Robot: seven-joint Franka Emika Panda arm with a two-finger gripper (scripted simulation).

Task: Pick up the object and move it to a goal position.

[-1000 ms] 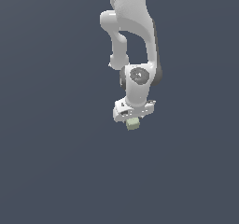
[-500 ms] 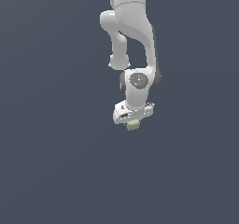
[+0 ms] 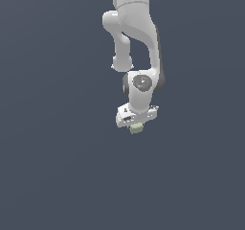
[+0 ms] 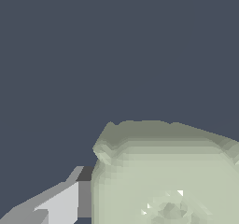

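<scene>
The object is a small pale greenish-beige cube [image 3: 137, 128]. In the exterior view it sits right under the white hand of the arm, between the fingers of my gripper [image 3: 136, 126]. The gripper is shut on it. In the wrist view the cube [image 4: 163, 171] fills much of the picture, very close to the camera, with one grey-white finger [image 4: 56, 204] pressed against its side. The other finger is hidden or out of frame. The cube is narrower than the white hand above it.
The white arm [image 3: 136, 42] comes down from the exterior view's top. All around is a plain dark blue-grey ground with no other object, edge or marker in view.
The arm has shifted slightly downward over the cube in the exterior view. The gripper has closed on the cube.
</scene>
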